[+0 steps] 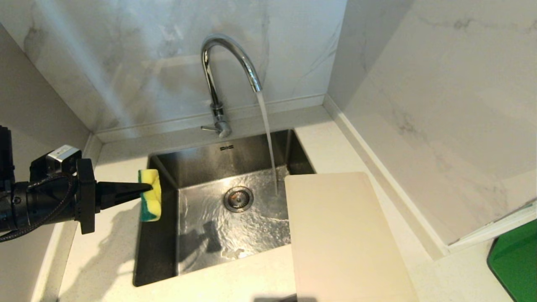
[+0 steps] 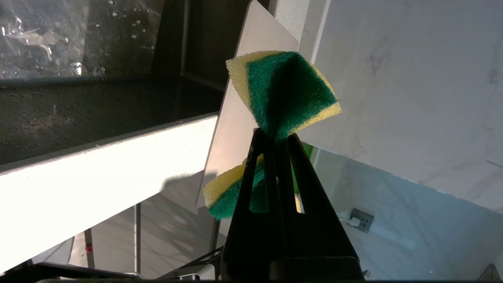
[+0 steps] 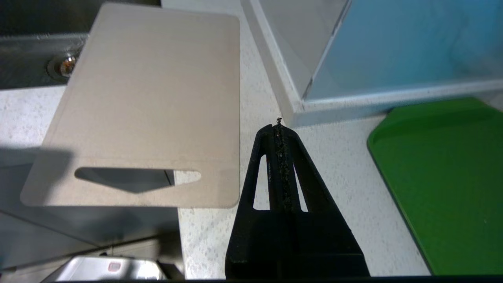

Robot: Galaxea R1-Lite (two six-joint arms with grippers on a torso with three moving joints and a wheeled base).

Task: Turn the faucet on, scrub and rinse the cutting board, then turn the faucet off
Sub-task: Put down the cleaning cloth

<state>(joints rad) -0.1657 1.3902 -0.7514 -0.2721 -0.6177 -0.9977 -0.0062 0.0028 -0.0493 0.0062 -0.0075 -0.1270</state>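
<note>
Clamped in the left gripper's (image 1: 144,189) fingers, a green-and-yellow sponge (image 1: 150,195) is held at the sink's (image 1: 163,260) left rim. Water runs from the faucet (image 1: 222,75). On the table, overlapping the sink's right edge, lies the cutting board (image 1: 340,235), best slid under the stream before scrubbing. The right gripper (image 3: 279,129), fingers together and empty, hovers beside it.

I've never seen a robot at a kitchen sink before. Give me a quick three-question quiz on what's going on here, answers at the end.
1. True or false: water is running from the faucet.
2. What does the left hand hold? A) a cup B) the sponge C) nothing
3. Fill in: the cutting board lies on the counter with one edge reaching over the ____.

Key
1. True: a stream falls into the basin.
2. B: the fingers pinch the yellow-and-green sponge beside the basin.
3. Sink. The right hand, shut and empty, is above the counter beside the board.
</note>
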